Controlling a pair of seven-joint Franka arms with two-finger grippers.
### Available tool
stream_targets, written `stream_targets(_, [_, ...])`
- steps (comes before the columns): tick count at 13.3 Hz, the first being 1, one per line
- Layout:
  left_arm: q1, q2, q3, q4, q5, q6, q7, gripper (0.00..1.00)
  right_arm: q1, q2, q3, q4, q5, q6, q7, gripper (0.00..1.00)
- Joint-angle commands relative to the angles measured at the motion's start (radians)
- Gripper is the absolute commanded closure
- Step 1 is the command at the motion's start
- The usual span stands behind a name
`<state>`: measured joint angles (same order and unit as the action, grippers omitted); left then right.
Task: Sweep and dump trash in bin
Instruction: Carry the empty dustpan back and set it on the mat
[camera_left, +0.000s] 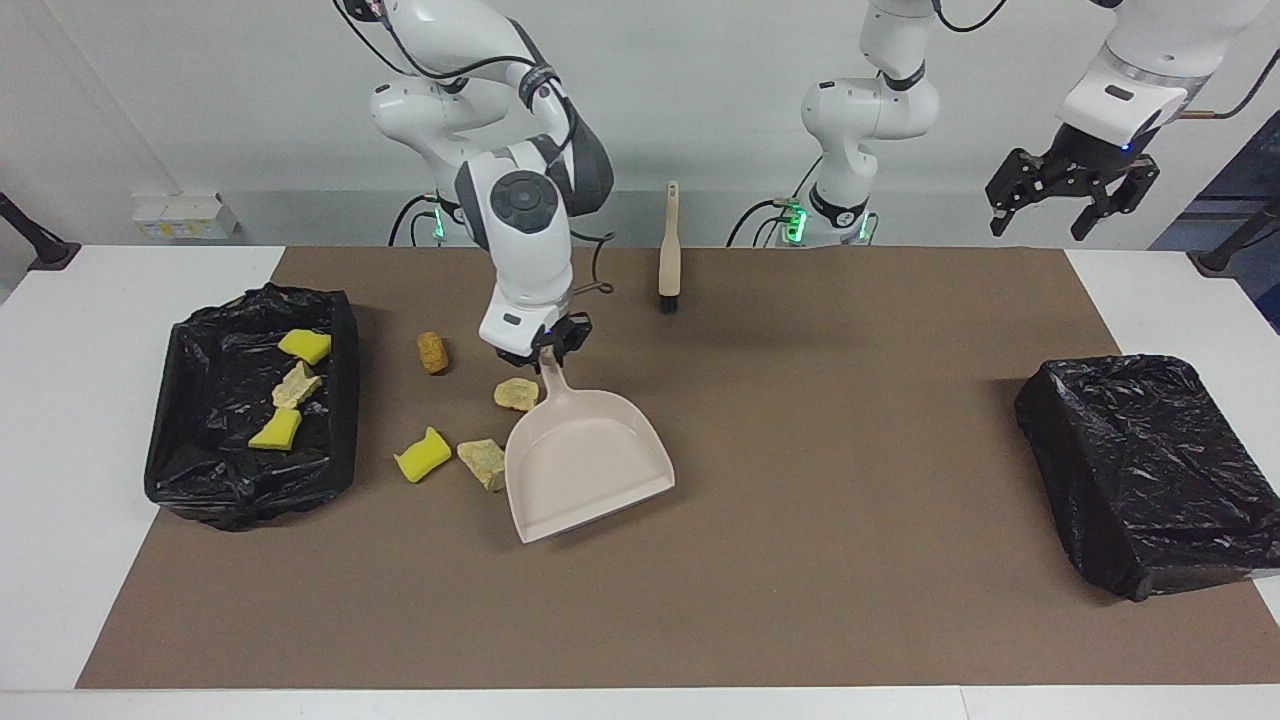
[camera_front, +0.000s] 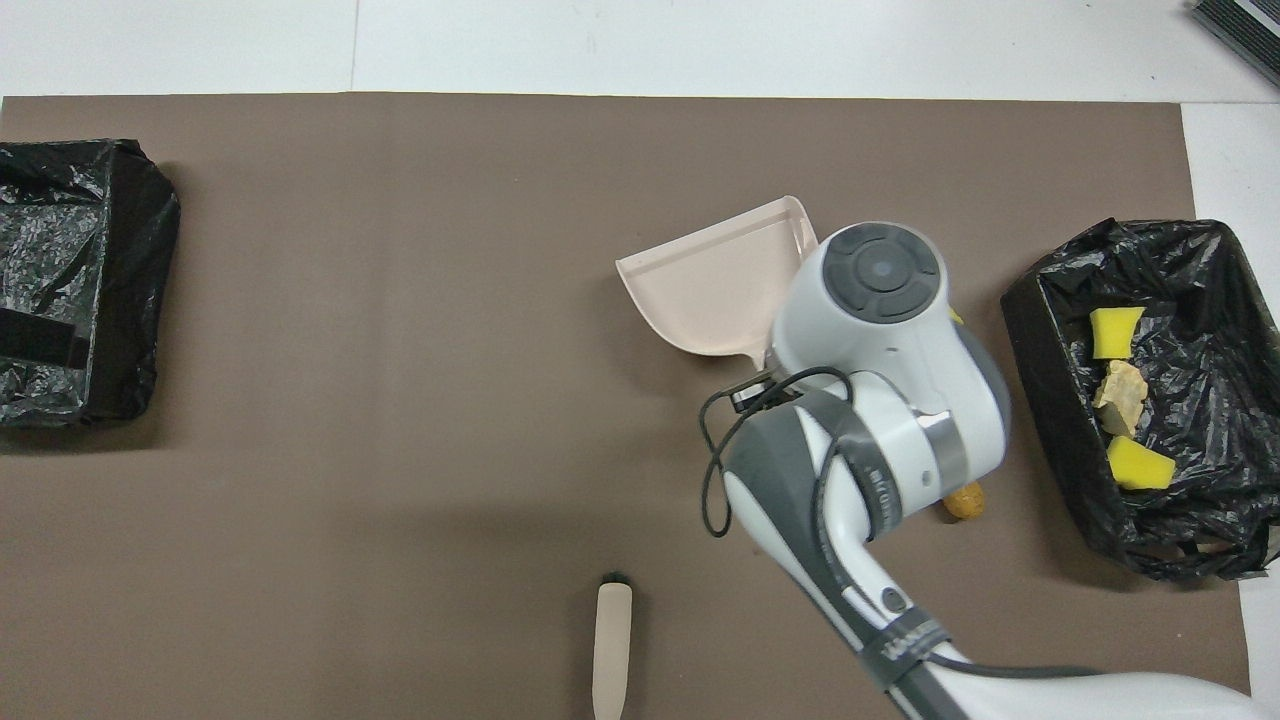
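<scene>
Approx. half done: three scraps lie in the lined bin (camera_left: 190, 470); four scraps of trash (camera_left: 422, 467) wait on the table (camera_left: 800, 600) just beside it. Right hand (camera_left: 546, 346) clenched on the dustpan (camera_left: 585, 465) handle, pan apparently empty. Left hand (camera_left: 1072, 195) released, waiting. Brush (camera_left: 668, 250) untouched.

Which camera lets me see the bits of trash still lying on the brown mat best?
The facing view. All four loose scraps show there: the brown lump, two tan lumps and the yellow sponge chunk, beside the dustpan. In the overhead view the right arm hides nearly all of them; only the brown lump and a sliver of the yellow sponge peek out.
</scene>
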<state>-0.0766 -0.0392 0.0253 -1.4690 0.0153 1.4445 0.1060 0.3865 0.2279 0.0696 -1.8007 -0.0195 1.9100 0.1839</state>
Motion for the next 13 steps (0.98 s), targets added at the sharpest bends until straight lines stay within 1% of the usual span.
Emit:
stream_targets(1, [-0.011, -0.018, 0.005, -0.016, 0.018, -0.010, 0.001, 0.00, 0.089, 0.083, -0.004, 0.089, 0.020, 0.004, 0.249, 1.00])
stream_targets(2, [-0.011, -0.018, 0.005, -0.016, 0.018, -0.010, -0.003, 0.00, 0.129, 0.106, -0.004, 0.092, 0.021, 0.017, 0.305, 1.00])
stream_targets(3, [-0.011, -0.018, 0.005, -0.016, 0.018, -0.010, -0.005, 0.00, 0.162, 0.128, -0.004, 0.093, 0.021, 0.053, 0.378, 1.00])
stream_targets(4, [-0.011, -0.018, 0.005, -0.014, 0.018, -0.010, -0.003, 0.00, 0.181, 0.146, -0.004, 0.095, 0.021, 0.081, 0.444, 1.00])
stream_targets(6, [-0.009, -0.018, 0.005, -0.014, 0.018, -0.010, -0.002, 0.00, 0.228, 0.182, -0.004, 0.113, 0.087, 0.133, 0.479, 1.00])
stream_targets(7, [-0.009, -0.018, 0.005, -0.014, 0.018, -0.010, 0.000, 0.00, 0.242, 0.185, -0.004, 0.113, 0.122, 0.159, 0.480, 1.00])
stream_targets(9, [-0.009, -0.018, 0.005, -0.014, 0.018, -0.010, -0.002, 0.00, 0.241, 0.185, -0.004, 0.113, 0.145, 0.164, 0.517, 1.00])
stream_targets(10, [-0.009, -0.018, 0.005, -0.014, 0.020, -0.010, 0.000, 0.00, 0.239, 0.183, -0.004, 0.112, 0.147, 0.161, 0.531, 0.89])
stream_targets(11, [-0.009, -0.018, 0.005, -0.014, 0.020, -0.010, 0.000, 0.00, 0.236, 0.185, -0.004, 0.109, 0.144, 0.156, 0.535, 0.36])
stream_targets(12, [-0.009, -0.018, 0.005, -0.014, 0.018, -0.010, 0.000, 0.00, 0.239, 0.180, -0.004, 0.103, 0.139, 0.153, 0.535, 0.00])
stream_targets(13, [-0.009, -0.018, 0.005, -0.014, 0.020, -0.010, 0.000, 0.00, 0.241, 0.170, -0.004, 0.101, 0.141, 0.138, 0.545, 0.00])
